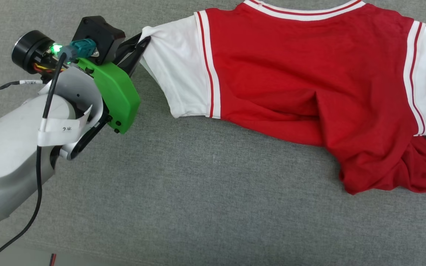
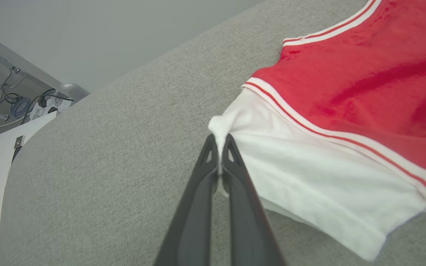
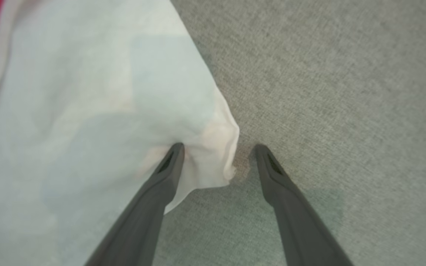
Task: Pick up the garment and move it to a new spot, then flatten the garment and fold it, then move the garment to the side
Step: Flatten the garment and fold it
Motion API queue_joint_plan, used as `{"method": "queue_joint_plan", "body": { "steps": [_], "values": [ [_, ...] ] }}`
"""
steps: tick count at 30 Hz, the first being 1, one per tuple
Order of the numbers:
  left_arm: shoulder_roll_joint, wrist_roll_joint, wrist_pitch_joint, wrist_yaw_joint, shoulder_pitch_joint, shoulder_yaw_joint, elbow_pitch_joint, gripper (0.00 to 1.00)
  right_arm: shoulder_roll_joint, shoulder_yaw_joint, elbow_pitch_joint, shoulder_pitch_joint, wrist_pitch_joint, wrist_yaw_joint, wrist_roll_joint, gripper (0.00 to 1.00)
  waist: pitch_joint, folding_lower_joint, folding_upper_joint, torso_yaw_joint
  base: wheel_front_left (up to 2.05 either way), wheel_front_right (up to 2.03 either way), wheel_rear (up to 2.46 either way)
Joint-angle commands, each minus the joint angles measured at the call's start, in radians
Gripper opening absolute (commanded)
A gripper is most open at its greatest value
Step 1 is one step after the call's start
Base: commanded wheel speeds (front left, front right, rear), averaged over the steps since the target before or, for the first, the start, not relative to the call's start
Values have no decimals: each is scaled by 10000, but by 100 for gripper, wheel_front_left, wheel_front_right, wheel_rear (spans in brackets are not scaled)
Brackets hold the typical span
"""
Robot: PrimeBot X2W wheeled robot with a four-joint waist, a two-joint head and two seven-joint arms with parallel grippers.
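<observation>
Garment [image 1: 290, 74]: red body, white short sleeves, and red-and-white striped trim at the neck and along both sleeve seams. A plain red face is up.
Garment lie: spread on the grey cloth worktop [image 1: 198, 203], neck toward the top of the head view and a sleeve out to each side. A long fold ridge runs across the middle. The lower hem is bunched in a crumpled heap at the lower right.
Left tool [image 1: 142, 40]: at the outer edge of the sleeve on the head view's left. In the left wrist view the left tool [image 2: 218, 142] has its two dark fingers pressed together, with a pinch of white sleeve cloth of the garment [image 2: 364, 74] clamped between the tips. The cloth puckers into a small peak there, just above the worktop [image 2: 105, 147].
Right tool [image 3: 218, 147]: fingers wide apart, tips down close to the worktop [image 3: 346, 74]. One finger touches the white sleeve of the garment [image 3: 87, 111], and the sleeve's corner lies in the gap. The other finger is on bare grey cloth. Nothing is clamped.
Left arm [image 1: 13, 147]: a pale forearm with a green cover [image 1: 118, 92] at the wrist, reaching in from the lower left.
</observation>
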Motion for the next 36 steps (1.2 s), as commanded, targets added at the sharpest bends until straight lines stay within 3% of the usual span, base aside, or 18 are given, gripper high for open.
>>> {"method": "queue_joint_plan", "body": {
  "steps": [1,2,3,21,29,36],
  "values": [
    [-13,68,-95,74,-125,37,39,0,459,739,499,600,37,-7,86,47,-45,1,0,-64,0,0,0],
    [5,63,-105,68,-105,30,68,0,464,801,515,564,-61,-7,138,7,-92,1,0,-103,0,0,0],
    [18,65,-120,67,-88,22,98,0,468,829,531,516,-163,-7,171,0,-142,1,0,-134,0,0,0],
    [267,64,-781,15,18,192,220,0,489,347,-181,-549,-4790,-7,-611,0,-2581,1,0,-900,0,0,0],
    [581,325,-1250,239,-440,631,-293,0,439,-726,-897,-398,-5668,-7,-944,0,-3390,1,0,-1221,0,0,0],
    [524,653,-1399,302,-1391,1073,-571,0,555,-1923,-1448,-686,-5859,-7,-1309,0,-3726,1,0,-1341,0,0,0]
  ]
}}
